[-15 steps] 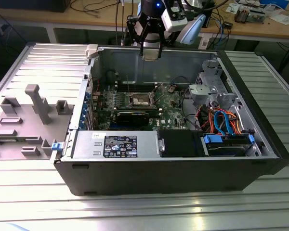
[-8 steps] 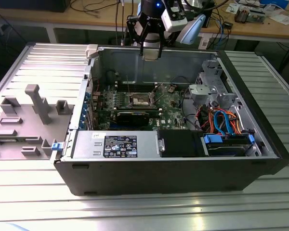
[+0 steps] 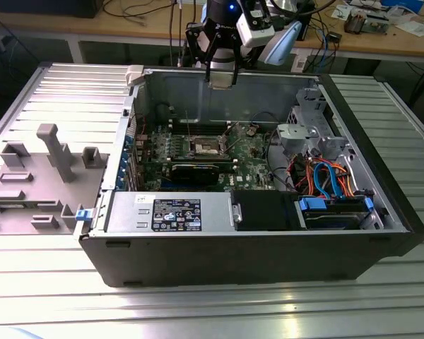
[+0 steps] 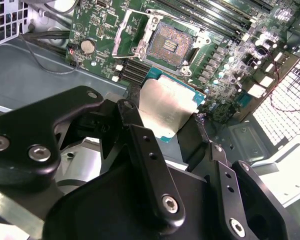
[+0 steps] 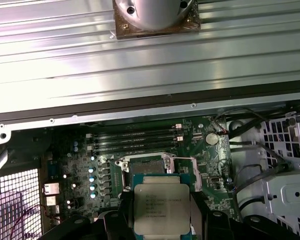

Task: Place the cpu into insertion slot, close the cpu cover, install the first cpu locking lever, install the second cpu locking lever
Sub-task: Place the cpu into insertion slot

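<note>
End effector (image 4: pixel 167 120): you had it grasping one cpu (image 4: pixel 165 102) above the motherboard (image 4: pixel 230 60);
Insertion slot (image 4: pixel 169 45): one, bare;
Cpu cover (image 4: pixel 121 31): one, standing open beside it

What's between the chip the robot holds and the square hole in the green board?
Between the cpu and the slot, the second wrist view shows just the slot's own silvery rim, with nothing in the way.
</note>
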Controlling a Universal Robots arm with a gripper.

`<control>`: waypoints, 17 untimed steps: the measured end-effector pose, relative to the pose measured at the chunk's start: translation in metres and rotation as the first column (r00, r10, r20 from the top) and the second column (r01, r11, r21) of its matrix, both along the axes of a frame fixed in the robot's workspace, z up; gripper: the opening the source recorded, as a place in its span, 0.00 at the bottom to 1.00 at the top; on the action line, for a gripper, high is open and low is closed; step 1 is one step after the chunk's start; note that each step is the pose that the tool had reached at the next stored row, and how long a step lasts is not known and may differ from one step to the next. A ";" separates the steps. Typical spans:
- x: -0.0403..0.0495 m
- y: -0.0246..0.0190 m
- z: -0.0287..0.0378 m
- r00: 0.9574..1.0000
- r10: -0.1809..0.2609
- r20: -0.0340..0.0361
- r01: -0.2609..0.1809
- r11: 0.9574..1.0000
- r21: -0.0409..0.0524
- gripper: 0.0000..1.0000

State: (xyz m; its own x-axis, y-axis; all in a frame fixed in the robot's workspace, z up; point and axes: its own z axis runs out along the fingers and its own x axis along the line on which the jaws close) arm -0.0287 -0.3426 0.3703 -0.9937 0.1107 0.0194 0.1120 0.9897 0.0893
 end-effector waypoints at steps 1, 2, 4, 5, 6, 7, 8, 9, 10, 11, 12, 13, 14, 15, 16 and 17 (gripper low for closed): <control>0.0000 0.0000 0.0000 1.000 -0.001 0.000 0.001 1.000 0.000 0.54; 0.0000 0.0000 0.0000 1.000 -0.002 0.000 0.002 1.000 0.000 0.54; 0.0000 0.0000 0.0000 1.000 -0.003 0.000 0.003 1.000 0.000 0.54; 0.0000 0.0000 -0.0001 1.000 -0.004 0.000 0.004 1.000 0.000 0.54; 0.0000 0.0000 -0.0001 1.000 -0.004 0.000 0.004 1.000 0.000 0.54; 0.0000 0.0000 -0.0001 1.000 -0.004 0.000 0.004 1.000 0.000 0.54; 0.0000 0.0000 -0.0001 1.000 -0.005 0.000 0.005 1.000 0.000 0.54; 0.0000 0.0000 -0.0001 1.000 -0.005 0.000 0.005 1.000 0.000 0.54; 0.0000 0.0000 0.0000 1.000 -0.006 0.000 0.006 1.000 0.000 0.54; 0.0000 0.0000 -0.0001 1.000 -0.006 0.000 0.006 1.000 0.000 0.54; 0.0000 0.0000 -0.0001 1.000 -0.007 0.000 0.007 1.000 0.000 0.54; 0.0000 0.0000 0.0000 1.000 -0.008 0.000 0.008 1.000 0.000 0.54; 0.0000 0.0000 -0.0001 1.000 -0.008 0.000 0.008 1.000 0.000 0.54; 0.0000 0.0000 0.0000 1.000 -0.009 0.000 0.009 1.000 0.000 0.54; 0.0000 0.0000 0.0000 1.000 -0.009 0.000 0.009 1.000 0.000 0.54; 0.0000 0.0000 -0.0001 1.000 -0.009 0.000 0.009 1.000 0.000 0.54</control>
State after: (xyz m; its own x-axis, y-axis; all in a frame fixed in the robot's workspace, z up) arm -0.0287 -0.3426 0.3703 -0.9926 0.1200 0.0193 0.1213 0.9886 0.0893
